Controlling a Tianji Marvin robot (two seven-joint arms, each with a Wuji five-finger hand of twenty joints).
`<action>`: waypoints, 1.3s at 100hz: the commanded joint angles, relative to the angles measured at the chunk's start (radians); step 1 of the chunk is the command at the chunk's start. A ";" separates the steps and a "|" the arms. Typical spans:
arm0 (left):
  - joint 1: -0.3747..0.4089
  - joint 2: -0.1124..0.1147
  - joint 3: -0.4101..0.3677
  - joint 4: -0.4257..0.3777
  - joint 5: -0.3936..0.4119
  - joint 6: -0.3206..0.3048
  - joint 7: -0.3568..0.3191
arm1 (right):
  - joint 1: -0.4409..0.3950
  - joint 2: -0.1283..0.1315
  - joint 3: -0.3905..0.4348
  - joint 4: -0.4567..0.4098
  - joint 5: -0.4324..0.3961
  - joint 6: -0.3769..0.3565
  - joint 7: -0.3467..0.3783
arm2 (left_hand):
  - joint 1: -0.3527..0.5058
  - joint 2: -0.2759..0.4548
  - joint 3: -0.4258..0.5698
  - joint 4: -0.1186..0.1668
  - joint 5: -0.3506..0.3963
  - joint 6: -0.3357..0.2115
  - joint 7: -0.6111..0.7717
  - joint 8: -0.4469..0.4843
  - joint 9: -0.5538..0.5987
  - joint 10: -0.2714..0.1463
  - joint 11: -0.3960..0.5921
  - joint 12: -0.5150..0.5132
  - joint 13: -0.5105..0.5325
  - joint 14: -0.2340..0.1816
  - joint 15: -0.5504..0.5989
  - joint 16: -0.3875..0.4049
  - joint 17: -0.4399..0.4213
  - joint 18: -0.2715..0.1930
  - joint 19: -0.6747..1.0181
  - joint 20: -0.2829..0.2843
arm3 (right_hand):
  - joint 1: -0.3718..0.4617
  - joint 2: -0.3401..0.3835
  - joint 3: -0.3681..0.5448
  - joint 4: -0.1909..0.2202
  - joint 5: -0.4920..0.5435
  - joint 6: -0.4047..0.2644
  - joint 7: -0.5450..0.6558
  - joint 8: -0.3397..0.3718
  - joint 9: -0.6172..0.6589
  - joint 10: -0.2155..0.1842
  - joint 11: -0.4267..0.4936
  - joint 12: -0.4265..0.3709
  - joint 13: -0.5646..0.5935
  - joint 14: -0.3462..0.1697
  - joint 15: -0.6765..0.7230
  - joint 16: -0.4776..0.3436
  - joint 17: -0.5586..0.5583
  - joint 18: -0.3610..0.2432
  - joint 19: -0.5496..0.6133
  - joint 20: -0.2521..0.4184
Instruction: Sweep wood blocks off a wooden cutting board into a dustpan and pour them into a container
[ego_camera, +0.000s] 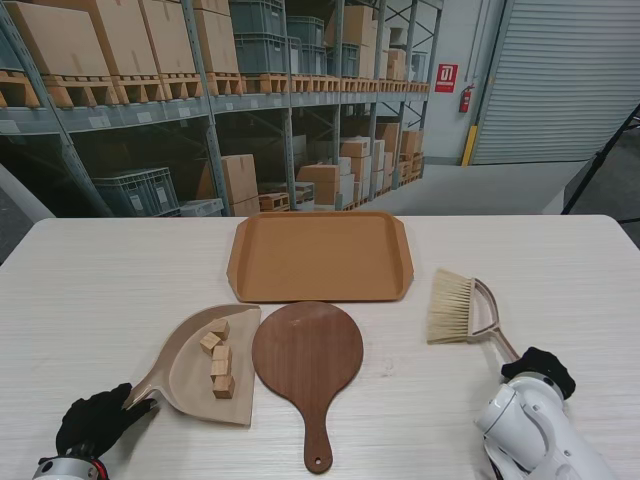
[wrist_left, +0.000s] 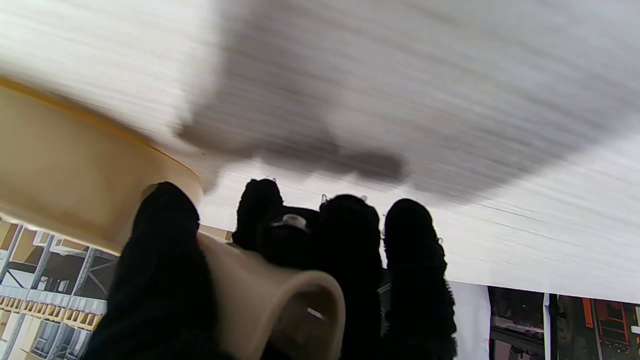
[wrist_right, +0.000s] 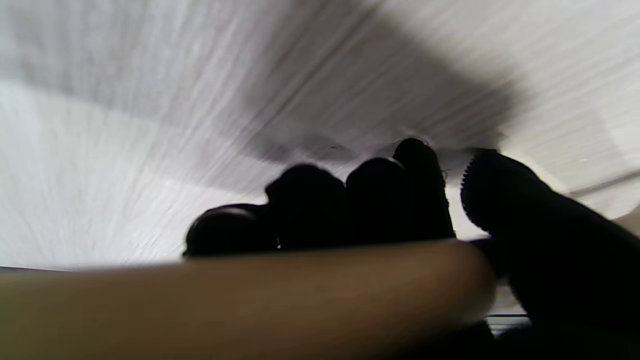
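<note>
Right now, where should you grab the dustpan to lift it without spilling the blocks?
By its handle, the narrow tube sticking out toward me on the left. The left hand already wraps it there. The wood blocks sit in the dustpan's wide scoop, so holding the far end keeps fingers clear and probably lets it stay level.

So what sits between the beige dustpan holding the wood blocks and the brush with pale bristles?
In the stand view, the round dark wooden cutting board lies between the dustpan and the brush, its top bare.
</note>
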 joint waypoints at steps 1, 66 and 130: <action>0.006 -0.001 0.003 -0.001 0.002 0.004 -0.023 | -0.014 -0.003 -0.005 0.018 0.009 -0.005 0.023 | 0.158 0.139 0.104 0.011 0.060 0.038 0.020 -0.015 0.060 -0.122 0.049 0.018 0.070 -0.151 0.013 -0.005 -0.012 0.005 0.014 0.018 | -0.023 -0.060 0.007 -0.034 -0.065 -0.004 -0.171 -0.167 -0.093 0.073 -0.083 -0.037 0.015 0.041 -0.089 -0.051 -0.056 0.056 -0.020 -0.004; 0.007 0.000 0.004 -0.003 0.006 0.006 -0.027 | -0.005 0.006 -0.014 0.043 -0.022 -0.062 0.031 | 0.158 0.138 0.104 0.011 0.060 0.038 0.019 -0.015 0.060 -0.122 0.049 0.018 0.070 -0.151 0.013 -0.005 -0.012 0.006 0.014 0.018 | -0.172 -0.053 -0.045 0.067 -0.197 -0.023 -0.505 -0.067 -0.477 0.138 -0.431 -0.301 -0.411 0.105 -0.635 -0.144 -0.468 0.114 -0.394 -0.016; 0.009 0.000 0.002 -0.006 0.007 0.008 -0.027 | -0.072 0.012 0.042 -0.040 -0.111 -0.166 0.003 | 0.159 0.139 0.104 0.011 0.060 0.038 0.019 -0.015 0.060 -0.122 0.049 0.018 0.070 -0.151 0.013 -0.005 -0.013 0.006 0.013 0.018 | -0.191 -0.068 -0.075 0.068 -0.235 -0.027 -0.538 -0.070 -0.567 0.142 -0.470 -0.337 -0.521 0.102 -0.714 -0.154 -0.557 0.115 -0.489 -0.008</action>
